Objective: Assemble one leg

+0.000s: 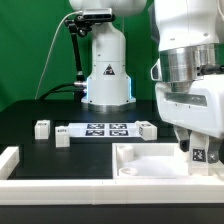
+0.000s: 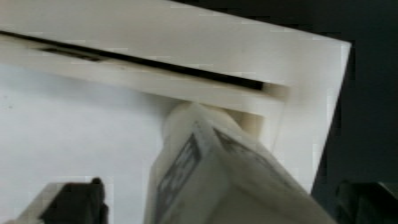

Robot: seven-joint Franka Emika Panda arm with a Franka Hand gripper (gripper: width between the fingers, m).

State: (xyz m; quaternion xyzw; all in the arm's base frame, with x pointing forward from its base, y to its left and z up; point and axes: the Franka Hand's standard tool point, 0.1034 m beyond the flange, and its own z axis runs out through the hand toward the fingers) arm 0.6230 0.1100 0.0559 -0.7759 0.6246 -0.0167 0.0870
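One leg (image 1: pixel 198 153) stands upright between the fingers of the gripper (image 1: pixel 197 155), jaws closed on it, long axis pointing straight down at the tray (image 1: pixel 150 160) corner below (the wrist view shows its tip near the raised rim (image 2: pixel 267 75)).

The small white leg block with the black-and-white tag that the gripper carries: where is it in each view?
Exterior view: the small white leg block hangs beneath the gripper at the exterior view's right, over the large white tray piece.
Wrist view: the block fills the middle foreground, tag face showing, between the dark fingertips.
Shared landmark: the tray's raised rim.
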